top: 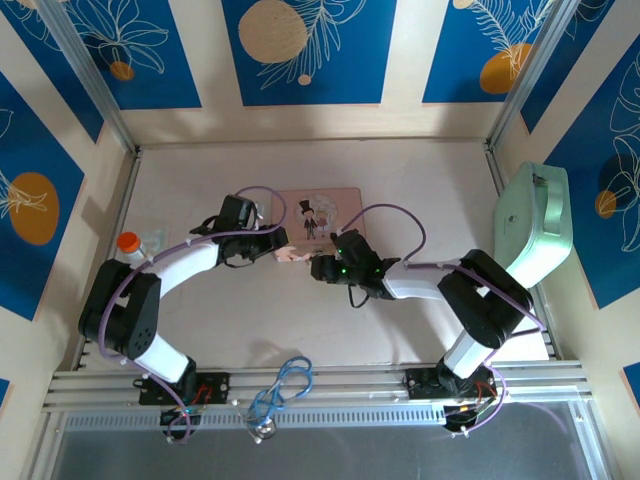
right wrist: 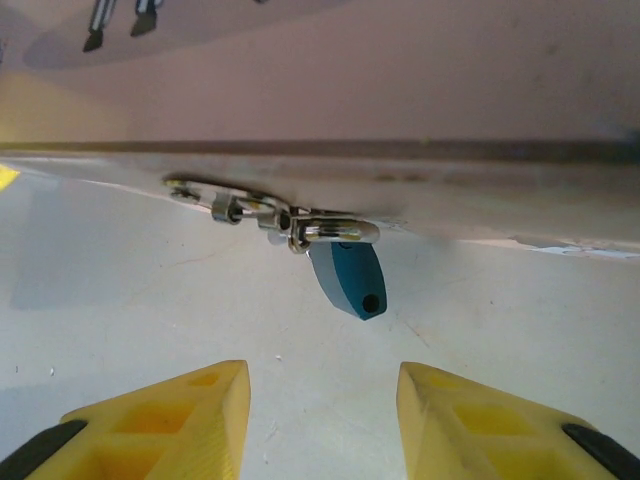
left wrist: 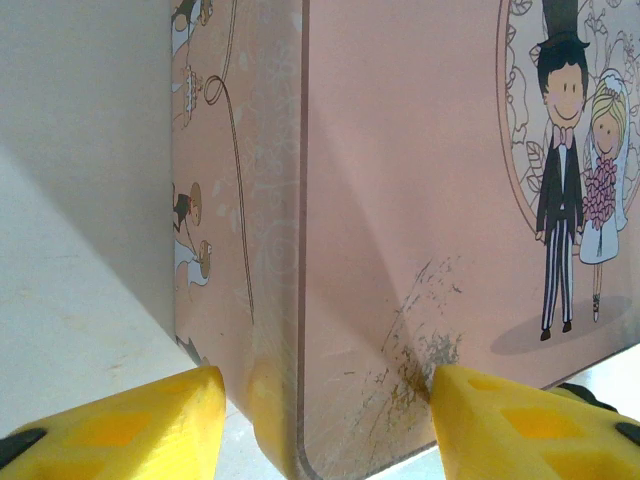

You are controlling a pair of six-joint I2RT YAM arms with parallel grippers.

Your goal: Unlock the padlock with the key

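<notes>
The pale table carries a mint-green case at its right edge and a pink tin box, printed with a cartoon bride and groom, lying flat near the middle. The left gripper has its yellow fingers spread to either side of the box's near left corner. I can't tell whether they are pressing on it. The right gripper sits low on the table, facing the box's near side, its jaws apart with nothing between them. Just ahead of it, the tiny blue-teal padlock hangs off a silvery hasp on the box's edge. Its body is tilted and its keyhole points toward the gripper.
</notes>
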